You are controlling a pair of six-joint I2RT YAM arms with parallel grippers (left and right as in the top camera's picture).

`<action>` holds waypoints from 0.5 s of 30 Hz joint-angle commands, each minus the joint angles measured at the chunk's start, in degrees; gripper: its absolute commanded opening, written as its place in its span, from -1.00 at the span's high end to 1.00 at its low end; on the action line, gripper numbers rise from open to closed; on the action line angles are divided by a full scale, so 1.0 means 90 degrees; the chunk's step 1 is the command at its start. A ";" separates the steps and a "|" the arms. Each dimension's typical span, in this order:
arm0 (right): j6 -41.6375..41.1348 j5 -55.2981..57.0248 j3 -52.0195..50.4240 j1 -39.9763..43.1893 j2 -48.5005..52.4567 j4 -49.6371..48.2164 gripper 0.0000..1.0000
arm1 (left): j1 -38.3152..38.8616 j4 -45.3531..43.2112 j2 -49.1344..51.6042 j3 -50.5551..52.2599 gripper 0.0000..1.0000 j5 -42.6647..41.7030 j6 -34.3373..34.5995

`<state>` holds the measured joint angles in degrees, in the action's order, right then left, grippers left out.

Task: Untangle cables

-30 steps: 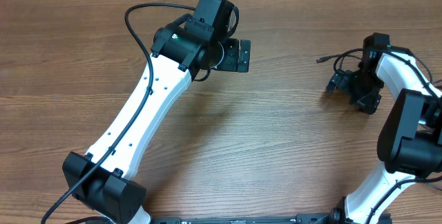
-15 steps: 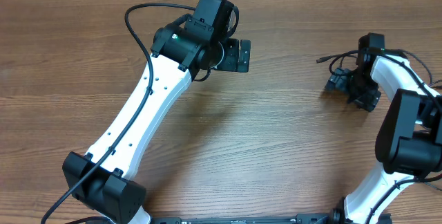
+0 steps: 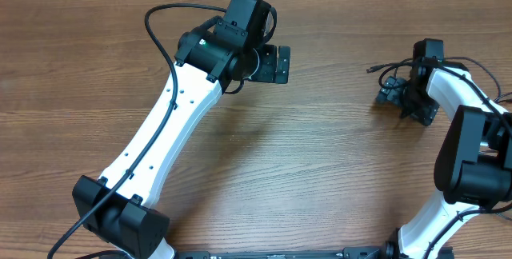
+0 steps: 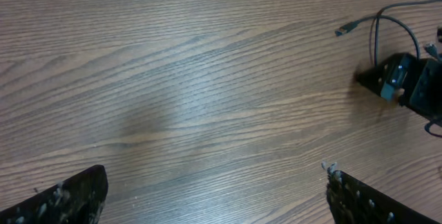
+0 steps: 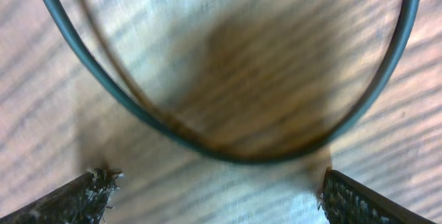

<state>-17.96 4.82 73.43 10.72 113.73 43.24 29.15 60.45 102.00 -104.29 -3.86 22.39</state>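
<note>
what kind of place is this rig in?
Looks like a robot lab workbench: a wood-grain table, a white-and-black left arm and right arm reaching over it, and loose thin cables by the right arm.

Overhead straight down on table (image 3: 336, 171); left wrist shares cables (image 4: 375, 41); right wrist close-up.

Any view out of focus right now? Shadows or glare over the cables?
Right wrist: too close, cable loop soft-edged, dark shadow on the table inside it. Left wrist: wood grain sharp, faint shadow patch at centre-left, plug readable. Overhead: evenly lit, no glare, cables small but sharp.
</note>
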 commanded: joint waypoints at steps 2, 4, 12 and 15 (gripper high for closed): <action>-0.0032 0.0007 -0.0206 -0.0041 0.0165 -0.0301 -0.93 | 0.0015 -0.0005 -0.0107 -0.0095 -1.00 -0.0022 0.0085; -0.0032 0.0007 -0.0206 -0.0041 0.0165 -0.0425 -0.93 | 0.0012 -0.0005 -0.0104 -0.0095 -0.99 -0.0019 0.0085; -0.0024 0.0010 -0.0206 -0.0041 0.0165 -0.0831 -0.94 | 0.0015 -0.0005 -0.0104 -0.0095 -0.99 -0.0019 0.0085; -0.0024 0.0010 -0.0206 -0.0041 0.0206 -0.0925 -0.94 | 0.0015 -0.0005 -0.0104 -0.0095 -0.99 -0.0019 0.0085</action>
<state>-17.98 5.96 72.62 10.72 113.84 35.66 29.15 60.45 102.00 -104.29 -3.86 22.39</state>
